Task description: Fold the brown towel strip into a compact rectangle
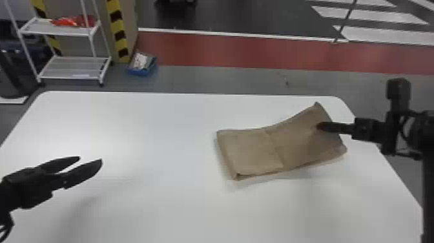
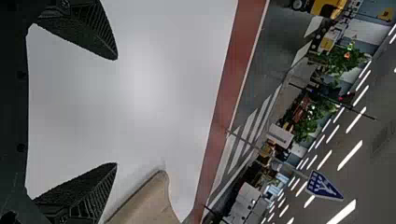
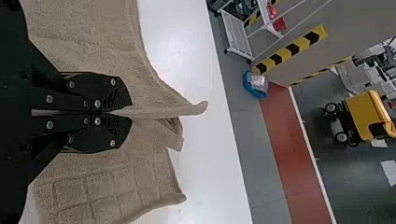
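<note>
As the right gripper pinches the towel, the left gripper hangs spread over the table, a rack and apparent bin beyond.

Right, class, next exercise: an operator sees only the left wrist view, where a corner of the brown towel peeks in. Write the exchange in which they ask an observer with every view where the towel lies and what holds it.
Operator: I have one corner of the brown towel. Which side of the white table is it on?
Observer: The robot's right side, by the head view.
Operator: Is anything holding it?
Observer: Yes, the right gripper is shut on a pinched-up ridge of it, as the right wrist view shows.
</note>
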Robot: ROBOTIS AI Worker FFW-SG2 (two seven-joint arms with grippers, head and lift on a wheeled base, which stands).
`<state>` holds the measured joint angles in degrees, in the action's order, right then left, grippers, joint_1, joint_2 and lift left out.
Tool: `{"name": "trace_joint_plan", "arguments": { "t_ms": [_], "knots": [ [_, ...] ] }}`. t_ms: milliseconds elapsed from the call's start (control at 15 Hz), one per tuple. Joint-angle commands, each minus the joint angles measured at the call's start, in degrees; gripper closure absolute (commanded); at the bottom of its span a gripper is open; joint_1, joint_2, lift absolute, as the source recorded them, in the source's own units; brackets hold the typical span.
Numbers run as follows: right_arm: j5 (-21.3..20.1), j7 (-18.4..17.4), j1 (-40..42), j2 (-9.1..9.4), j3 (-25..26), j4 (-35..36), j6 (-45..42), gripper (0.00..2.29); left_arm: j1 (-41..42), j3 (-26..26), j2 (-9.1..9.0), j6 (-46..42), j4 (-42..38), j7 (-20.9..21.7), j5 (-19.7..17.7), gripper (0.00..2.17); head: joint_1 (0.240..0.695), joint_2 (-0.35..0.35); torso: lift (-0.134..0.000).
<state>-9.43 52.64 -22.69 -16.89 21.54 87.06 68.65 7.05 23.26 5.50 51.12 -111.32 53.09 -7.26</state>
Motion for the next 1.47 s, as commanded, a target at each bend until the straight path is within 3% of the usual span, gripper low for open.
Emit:
{"name": "trace_joint_plan", "arguments": {
  "t_ms": [0, 133, 267, 400, 533, 600, 800, 1133, 1333, 1400],
  "knots": [
    [0.81, 0.09, -0.60, -0.69, 0.78, 0.39, 1.98, 1.48, -0.37, -0.59, -0.14, -0.01, 0.05, -0.09, 0.14, 0.07, 0.695, -0.142, -0.120],
    [-0.33, 0.09, -0.87, -0.95, 0.08, -0.92, 1.27, 1.48, -0.37, -0.76, -0.23, -0.01, 0.05, 0.35, 0.49, 0.07, 0.695, -0.150, -0.120],
    [2.48, 0.18, -3.07, -1.22, 2.19, 1.45, 6.02, 1.48, -0.54, -0.67, -0.05, -0.01, 0.05, -0.09, 0.66, 0.07, 0.695, -0.158, -0.120],
    [-0.15, -0.08, -1.84, -1.48, -0.27, -2.33, 2.15, 1.48, -0.45, -0.41, -0.14, -0.01, 0.41, 0.26, 0.40, 0.07, 0.695, -0.156, -0.120],
    [5.38, 0.53, -3.94, -0.86, 3.68, 0.22, 7.07, 1.48, -1.33, -0.76, -0.05, -0.18, 1.29, -0.18, 0.66, 0.07, 0.695, -0.159, -0.120],
    [5.56, 0.45, -4.38, -0.78, 4.83, 0.48, 7.78, 1.48, -1.33, -0.76, -0.14, -0.18, 1.29, -0.09, 0.66, 0.07, 0.695, -0.156, -0.120],
    [0.99, -0.52, -3.24, -1.13, 3.24, -7.78, -2.24, 1.48, -1.07, -0.67, 0.03, -1.59, 2.43, 0.09, 0.58, 0.07, 0.695, -0.154, -0.120],
    [0.37, -0.79, -4.47, -1.48, 2.80, -10.06, -3.12, 1.48, -1.24, -0.76, 0.03, -1.59, 2.96, 0.35, 0.66, 0.07, 0.695, -0.174, -0.120],
    [2.48, -0.35, -4.21, -2.71, 4.74, -5.58, 2.50, 1.48, -1.24, -0.32, 0.12, -1.59, 3.04, 0.44, 0.93, 0.07, 0.695, -0.175, -0.120],
    [1.96, -0.70, -3.33, -2.80, 4.65, -6.02, 0.39, 1.48, -1.16, -0.24, 0.21, -1.77, 3.39, 0.35, 0.93, 0.07, 0.695, -0.177, -0.120]
  ]
}}
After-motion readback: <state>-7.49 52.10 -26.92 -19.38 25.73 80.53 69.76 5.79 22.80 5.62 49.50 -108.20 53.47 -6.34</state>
